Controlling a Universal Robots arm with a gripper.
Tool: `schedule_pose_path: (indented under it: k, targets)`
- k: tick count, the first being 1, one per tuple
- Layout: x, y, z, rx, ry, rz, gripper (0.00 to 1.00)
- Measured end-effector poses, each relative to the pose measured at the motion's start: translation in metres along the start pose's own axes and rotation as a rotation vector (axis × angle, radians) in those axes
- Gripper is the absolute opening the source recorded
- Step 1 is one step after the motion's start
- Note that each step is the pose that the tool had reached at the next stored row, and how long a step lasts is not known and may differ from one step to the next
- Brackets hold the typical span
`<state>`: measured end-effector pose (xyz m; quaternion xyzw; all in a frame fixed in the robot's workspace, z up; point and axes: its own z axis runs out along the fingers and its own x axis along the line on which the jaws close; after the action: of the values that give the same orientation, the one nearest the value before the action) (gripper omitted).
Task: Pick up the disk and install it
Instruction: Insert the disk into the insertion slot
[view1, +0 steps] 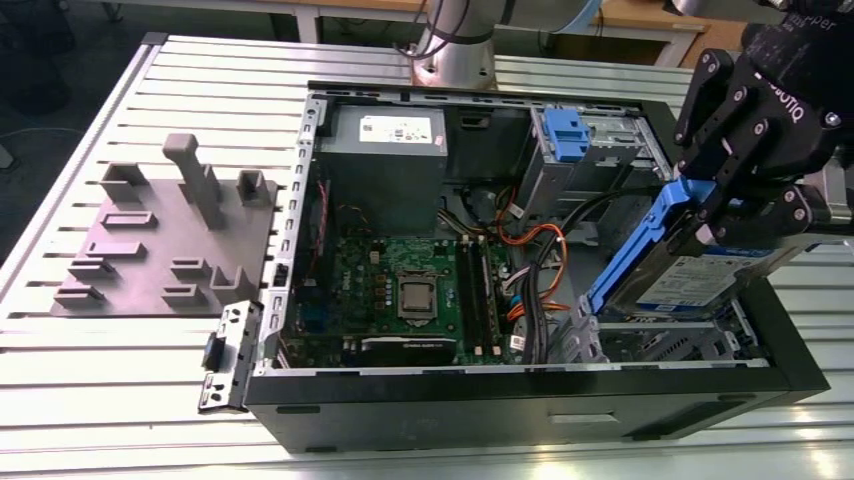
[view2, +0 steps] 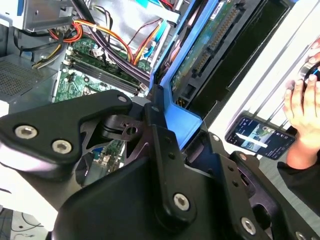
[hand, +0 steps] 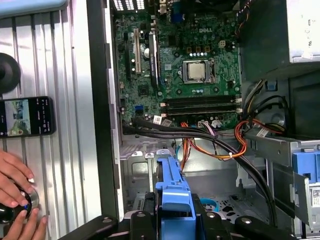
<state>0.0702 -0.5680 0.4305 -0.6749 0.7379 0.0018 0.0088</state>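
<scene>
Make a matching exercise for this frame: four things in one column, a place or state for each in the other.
1 disk
2 gripper
3 phone
4 grey box

a lying on the table beside a hand
b mounted in the case's far corner
c held tilted above the open case
d shut on the blue bracket

Pairs: 1-c, 2-d, 3-a, 4-b

The disk (view1: 694, 275) is a flat silver-grey drive with a white-and-blue label, framed by a bright blue bracket; it hangs steeply tilted over the open case's corner at the exterior view's right; the second wrist view shows its green circuit-board underside (view2: 207, 47).
</scene>
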Motion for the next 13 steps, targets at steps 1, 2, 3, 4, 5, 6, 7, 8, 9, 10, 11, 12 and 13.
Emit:
schedule_pose_path:
  k: [1, 2, 3, 4, 5, 6, 7, 8, 9, 10, 11, 12, 13]
  targets:
    - [0.0000, 0.0000, 0.0003, 0.0000, 0.0001, 0.002, 0.36]
    - [0.0000, -0.0001, 0.0003, 0.0000, 0.0004, 0.002, 0.36]
    - [0.0000, 0.0000, 0.0003, 0.0000, 0.0004, 0.002, 0.36]
    - [0.0000, -0.0001, 0.0003, 0.0000, 0.0005, 0.002, 0.36]
    - [0.0000, -0.0001, 0.0003, 0.0000, 0.0004, 0.002, 0.36]
    - [0.0000, -0.0001, 0.0004, 0.0000, 0.0004, 0.002, 0.36]
    - [0.0000, -0.0001, 0.0004, 0.0000, 0.0004, 0.002, 0.36]
    - [0.0000, -0.0001, 0.0004, 0.0000, 0.0003, 0.002, 0.36]
    - [0.0000, -0.0001, 0.0004, 0.0000, 0.0003, 0.002, 0.36]
    - [0.0000, -0.0001, 0.0004, 0.0000, 0.0004, 0.002, 0.36]
    - [0.0000, -0.0001, 0.0004, 0.0000, 0.0003, 0.002, 0.36]
    - [0.0000, -0.0001, 0.0005, 0.0000, 0.0003, 0.002, 0.36]
    - [0.0000, -0.0001, 0.0005, 0.0000, 0.0003, 0.002, 0.36]
